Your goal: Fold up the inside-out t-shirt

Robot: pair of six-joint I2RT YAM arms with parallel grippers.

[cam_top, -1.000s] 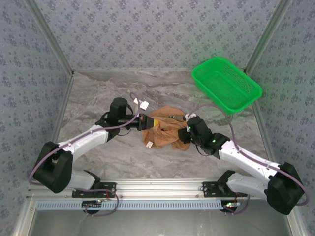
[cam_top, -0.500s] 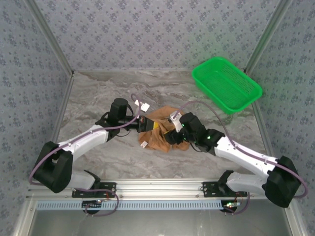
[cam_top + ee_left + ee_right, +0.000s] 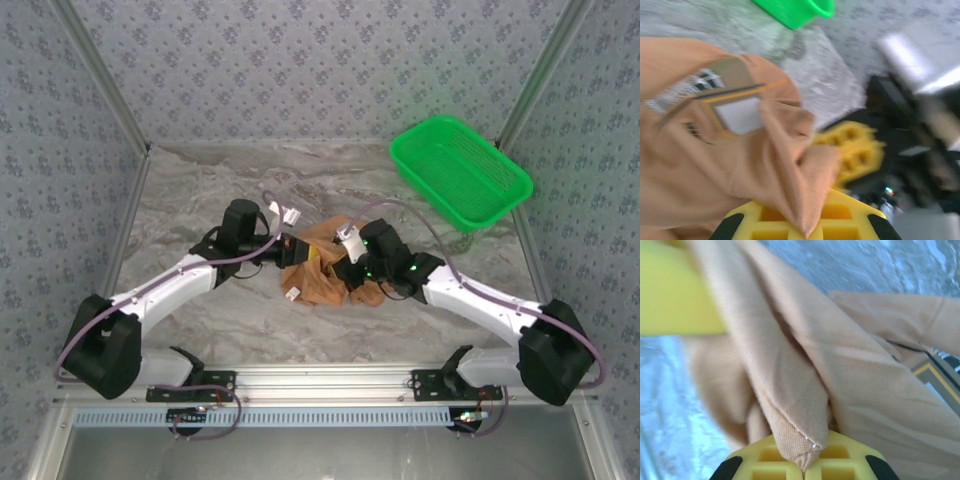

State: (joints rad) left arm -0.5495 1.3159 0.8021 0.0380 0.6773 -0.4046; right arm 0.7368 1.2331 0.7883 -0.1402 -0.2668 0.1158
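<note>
The inside-out t-shirt [image 3: 318,272] lies bunched in a wrinkled orange-tan heap at the middle of the marble table. My left gripper [image 3: 292,250] is at the heap's left edge, shut on a fold of the cloth [image 3: 810,195]. A printed graphic with a white rectangle shows on the fabric in the left wrist view. My right gripper [image 3: 345,270] is over the heap's right part, shut on another pinched fold [image 3: 800,440]. The two grippers sit close together, and the other yellow fingers [image 3: 855,150] show blurred beyond the cloth in the left wrist view.
A green plastic mesh basket [image 3: 458,172] stands at the back right of the table [image 3: 200,190]. Patterned walls close in the left, back and right sides. A metal rail [image 3: 330,378] runs along the near edge between the arm bases.
My right gripper has moved left from the shirt's right edge onto the heap and has shut on a fold. The shirt has bunched tighter. The left gripper has held its grip.
</note>
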